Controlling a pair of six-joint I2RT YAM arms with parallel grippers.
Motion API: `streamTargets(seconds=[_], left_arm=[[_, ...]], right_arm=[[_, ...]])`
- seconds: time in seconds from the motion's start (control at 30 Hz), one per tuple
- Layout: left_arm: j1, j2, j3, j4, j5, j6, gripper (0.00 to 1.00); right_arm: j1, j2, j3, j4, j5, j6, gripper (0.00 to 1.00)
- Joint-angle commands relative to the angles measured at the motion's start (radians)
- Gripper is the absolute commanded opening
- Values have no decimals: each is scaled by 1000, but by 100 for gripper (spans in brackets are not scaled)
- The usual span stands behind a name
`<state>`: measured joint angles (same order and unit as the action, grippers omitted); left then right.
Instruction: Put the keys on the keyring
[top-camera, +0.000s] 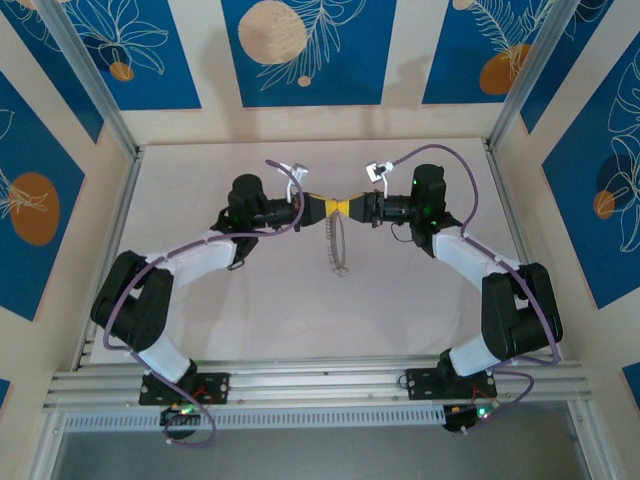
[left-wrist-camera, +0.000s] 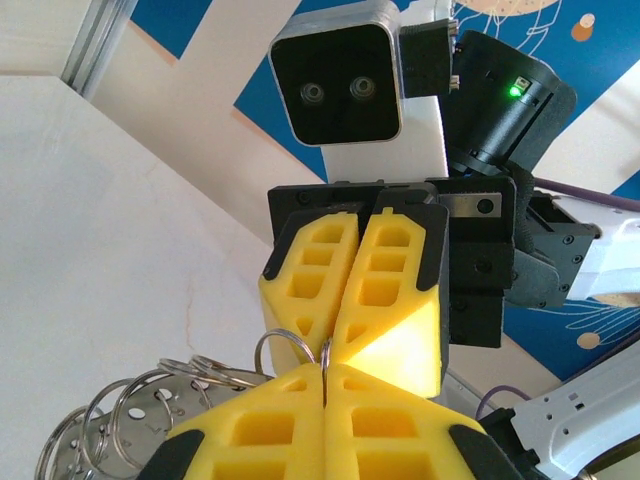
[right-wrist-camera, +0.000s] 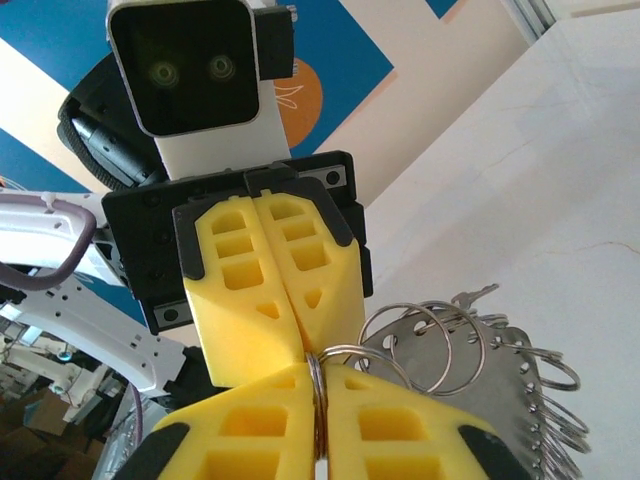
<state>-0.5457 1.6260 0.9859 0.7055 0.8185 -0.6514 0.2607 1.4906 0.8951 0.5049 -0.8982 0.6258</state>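
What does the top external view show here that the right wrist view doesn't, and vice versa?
Top external adds both whole arms, bowed inward, and the keyring hanging as a strand below where they meet. Right wrist adds the close-up: one ring pinched between the fingers of the right gripper, more rings fanned beside it. Shared: left gripper and right gripper meeting tip to tip, both shut on the keyring.

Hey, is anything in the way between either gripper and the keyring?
Nothing visible. The left gripper and right gripper meet tip to tip, both pinching the keyring, which hangs below them.
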Motion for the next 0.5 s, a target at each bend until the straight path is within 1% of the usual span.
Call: streamTargets(seconds=[0.0, 0.03, 0.17, 0.3, 0.47], left_arm=[[-38, 7, -4, 69, 23, 23, 0], [-38, 10, -4, 71, 22, 22, 0], [-39, 15, 0, 75, 21, 17, 0], [-38, 17, 2, 75, 18, 15, 0], [-39, 16, 3, 71, 16, 16, 0]], right_arm=[[-12, -2, -25, 52, 17, 34, 15], [-15, -5, -27, 54, 15, 35, 16], [-26, -18, -43, 58, 18, 41, 23], [-33, -31, -59, 71, 17, 50, 24], [-44, -44, -73, 90, 15, 66, 28]])
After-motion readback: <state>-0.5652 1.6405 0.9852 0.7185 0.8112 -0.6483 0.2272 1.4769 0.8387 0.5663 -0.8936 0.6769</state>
